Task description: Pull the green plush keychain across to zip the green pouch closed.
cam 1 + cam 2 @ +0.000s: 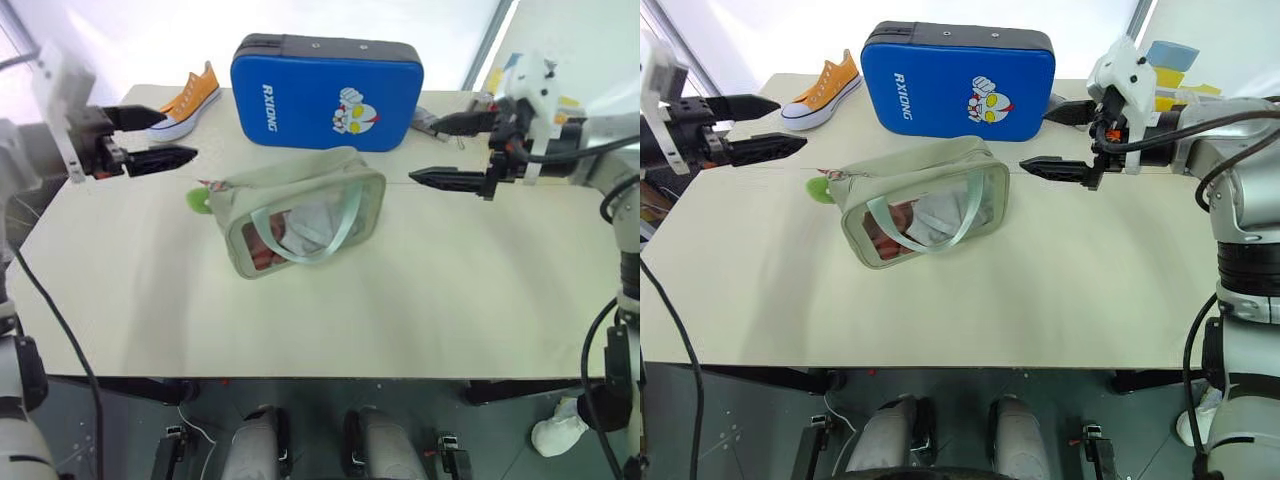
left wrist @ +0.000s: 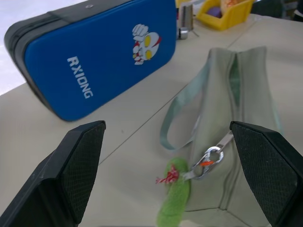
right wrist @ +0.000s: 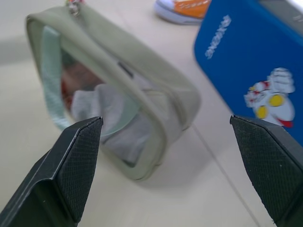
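Note:
The pale green pouch [image 1: 300, 215] stands in the middle of the table, clear window facing the front, with a mint strap [image 1: 340, 225] looped over it. Its zipper runs along the top edge. At the pouch's left end the green plush keychain [image 1: 198, 199] rests on the table, clipped to the zipper pull [image 2: 208, 161]. My left gripper [image 1: 160, 138] hovers open to the left of the pouch, above the table. Over on the right side my right gripper [image 1: 450, 150] is open too, pointing toward the pouch. Neither touches anything.
A blue hard case [image 1: 325, 92] stands just behind the pouch. An orange sneaker [image 1: 188, 100] sits at the back left. A yellow bin [image 2: 226, 10] with small items is at the back right. The table's [image 1: 350, 320] front half is bare.

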Tool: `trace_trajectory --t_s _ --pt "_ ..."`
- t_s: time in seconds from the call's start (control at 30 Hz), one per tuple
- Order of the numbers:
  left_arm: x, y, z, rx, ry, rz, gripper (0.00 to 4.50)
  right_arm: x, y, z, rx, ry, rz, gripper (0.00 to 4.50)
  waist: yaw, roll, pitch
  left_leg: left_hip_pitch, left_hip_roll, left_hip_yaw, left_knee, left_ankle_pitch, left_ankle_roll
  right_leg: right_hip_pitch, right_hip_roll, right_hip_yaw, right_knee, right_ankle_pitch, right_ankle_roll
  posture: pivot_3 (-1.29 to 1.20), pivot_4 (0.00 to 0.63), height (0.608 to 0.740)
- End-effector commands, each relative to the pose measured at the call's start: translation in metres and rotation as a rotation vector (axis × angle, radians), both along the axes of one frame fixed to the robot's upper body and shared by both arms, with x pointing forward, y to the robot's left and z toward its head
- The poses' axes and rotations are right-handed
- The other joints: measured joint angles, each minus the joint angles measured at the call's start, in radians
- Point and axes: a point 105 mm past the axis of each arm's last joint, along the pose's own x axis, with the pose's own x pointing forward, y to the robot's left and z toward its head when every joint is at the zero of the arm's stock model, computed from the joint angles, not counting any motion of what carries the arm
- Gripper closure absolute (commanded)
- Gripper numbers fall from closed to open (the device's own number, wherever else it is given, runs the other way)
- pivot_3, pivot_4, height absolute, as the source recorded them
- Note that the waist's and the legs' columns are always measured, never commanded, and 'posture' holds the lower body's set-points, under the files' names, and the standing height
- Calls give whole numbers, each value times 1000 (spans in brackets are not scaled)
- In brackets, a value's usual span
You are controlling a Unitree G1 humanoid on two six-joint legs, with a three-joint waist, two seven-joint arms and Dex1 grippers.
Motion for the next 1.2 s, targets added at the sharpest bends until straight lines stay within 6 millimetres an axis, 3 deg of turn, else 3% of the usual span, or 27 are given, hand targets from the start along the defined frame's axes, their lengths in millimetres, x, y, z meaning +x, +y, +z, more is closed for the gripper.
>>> trace_trajectory --t_s 0.03,0.37,0.6,0.83,0.93,1.13,1.17,1.2 --pt "-6 -3 7 13 -29 -9 4 -4 11 21 14 -59 58 26 0 0 0 -1 0 0 0 0 0 -1 0 0 0 0 0 0 150 740" --pt "-15 -6 10 16 -38 0 4 10 26 19 14 -98 96 26 0 0 0 -3 0 0 1 0 0 -3 0 0 1 0 0 0 150 740" --pt "-35 -22 4 33 -2 -79 4 27 49 -20 -105 -94 174 26 -4 0 0 -3 0 0 1 0 -1 -3 0 0 2 0 0 0 150 740" --pt "-40 -19 -5 32 -5 -24 4 42 54 -35 -132 -92 179 26 -1 0 0 -3 0 0 2 0 -1 -3 0 0 2 0 0 0 150 740" --pt "-44 -15 -7 34 -3 -3 0 43 55 -34 -131 -87 195 957 -2 0 0 -3 0 0 1 1 -1 -4 0 0 3 0 0 0 150 740" --pt "-36 6 -11 13 -27 114 0 38 57 -30 -131 -89 213 4052 -3 0 0 -3 0 0 1 1 -1 -3 0 0 3 0 0 0 150 740" --pt "-32 15 -12 6 -31 159 0 33 57 -28 -130 -82 225 4444 -3 1 0 -3 0 0 1 1 -1 -4 0 0 4 0 0 0 150 740" --pt "-29 23 -13 5 -36 198 0 27 57 -27 -135 -74 237 4444 -3 1 0 -3 0 0 1 1 -1 -4 0 0 4 0 0 0 150 740"
